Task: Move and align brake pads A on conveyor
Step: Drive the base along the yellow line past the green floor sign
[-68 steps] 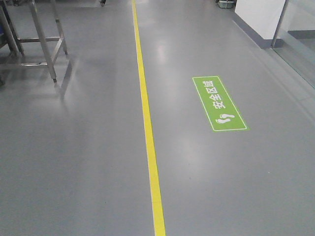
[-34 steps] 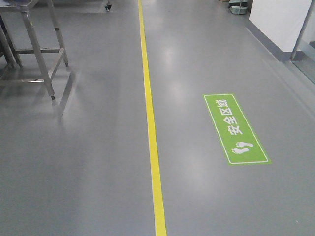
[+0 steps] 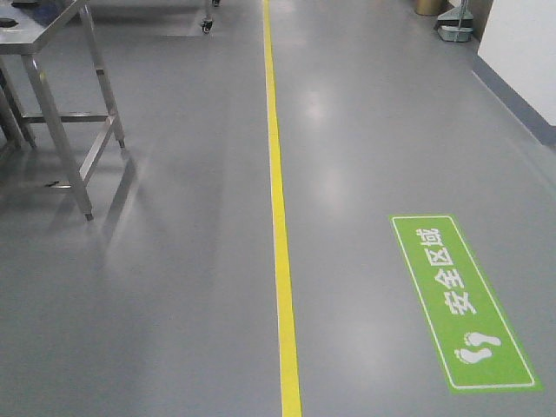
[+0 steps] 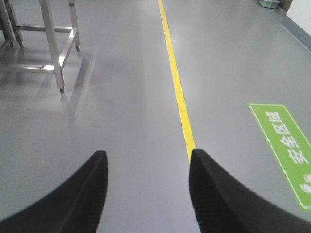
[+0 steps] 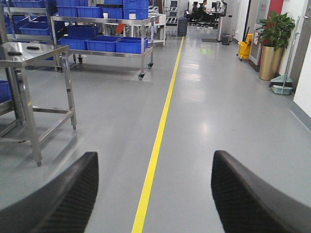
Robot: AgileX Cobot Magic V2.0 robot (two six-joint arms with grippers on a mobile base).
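Observation:
The brake pads A and the conveyor are out of view in every frame. Over the grey floor, my left gripper (image 4: 146, 154) stands open, its two black fingers (image 4: 73, 194) wide apart with nothing between them. My right gripper (image 5: 155, 155) is open too, also empty, and the yellow floor line (image 5: 155, 145) runs between its fingers (image 5: 243, 194). Neither gripper shows in the front view.
A steel table (image 3: 43, 35) stands at the left, its legs (image 4: 53, 48) also in the left wrist view, with small dark items (image 5: 33, 47) on top. A yellow line (image 3: 278, 217) runs ahead. A green floor sign (image 3: 460, 304) lies right. Racks of blue bins (image 5: 107, 43) stand farther ahead.
In the front view the green sign has slid down and to the right, and the steel table has drawn nearer, so the base has rolled forward.

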